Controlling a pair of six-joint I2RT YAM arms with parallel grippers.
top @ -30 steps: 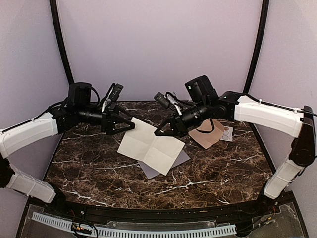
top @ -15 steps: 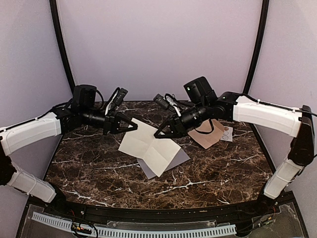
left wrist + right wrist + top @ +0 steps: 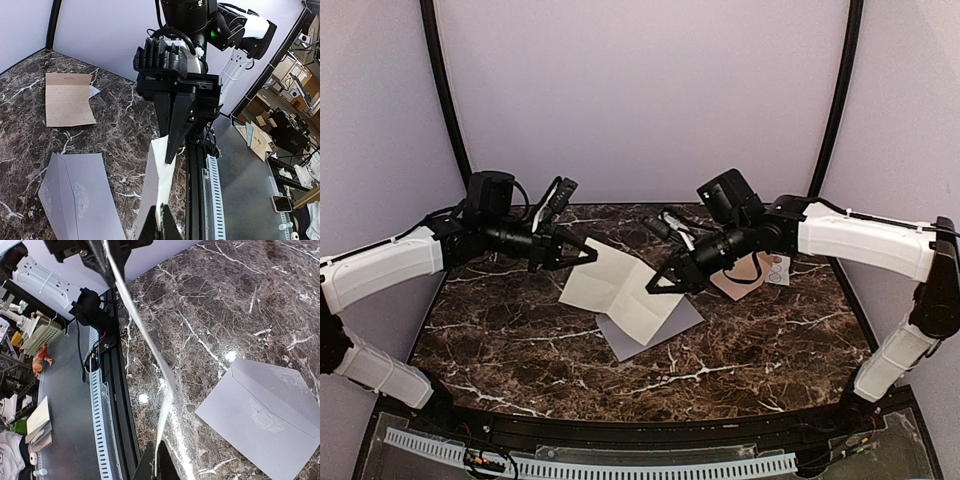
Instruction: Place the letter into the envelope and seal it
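Top external view, left side first: the left gripper [image 3: 582, 256] is seen closed on the far-left corner of the letter [image 3: 615, 290], a creased white sheet that is held up off the table [image 3: 520, 330]. In the left wrist view the sheet is shown almost edge-on, pinched at the bottom of the picture. Beneath it, the envelope [image 3: 665, 328] is laid flat on the marble with its flap opened out. From above, its far part is hidden under the sheet. At the sheet's right edge, the right gripper [image 3: 658, 287] is clamped tight on the paper, and that pinch is confirmed in the right wrist view. Further right, a brown paper [image 3: 740, 280] is spread on the table, and a sticker sheet [image 3: 778, 268] is tucked just beside it.
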